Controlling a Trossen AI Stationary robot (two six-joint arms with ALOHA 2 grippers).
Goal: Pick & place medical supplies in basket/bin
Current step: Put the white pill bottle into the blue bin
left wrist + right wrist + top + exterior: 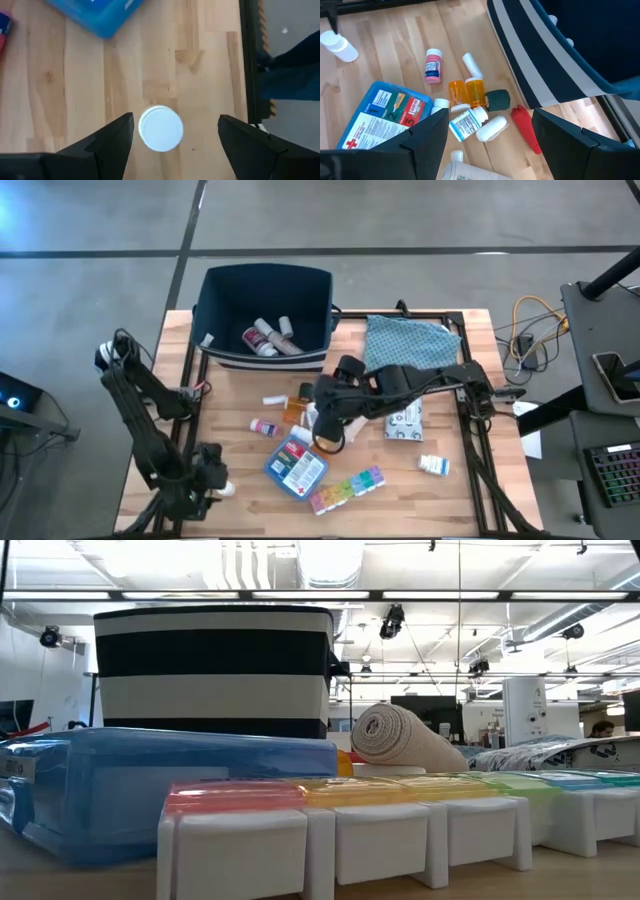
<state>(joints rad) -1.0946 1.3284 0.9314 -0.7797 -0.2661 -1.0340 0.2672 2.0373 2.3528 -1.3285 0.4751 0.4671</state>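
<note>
A small white pill bottle point(160, 128) stands upright on the wood near the table's front left corner. My left gripper point(175, 131) is open above it, pointing steeply down, with a finger on either side and the bottle nearer one finger; no touch shows. My right gripper point(490, 132) hangs open and empty over a cluster of supplies: two orange bottles point(465, 92), a pink bottle point(433, 65), a labelled white bottle point(467, 122). The blue first-aid pouch point(295, 467) and rainbow pill organizer point(347, 487) lie nearer the front. The navy bin point(265, 305) at the far edge holds a few bottles.
A teal patterned cloth point(405, 340) lies right of the bin, with a white wipes packet point(405, 420) below it. A bandage roll point(400, 740) lies by my right gripper point(328, 418). A small white item point(433, 465) sits at the front right. Black rails edge the table's sides.
</note>
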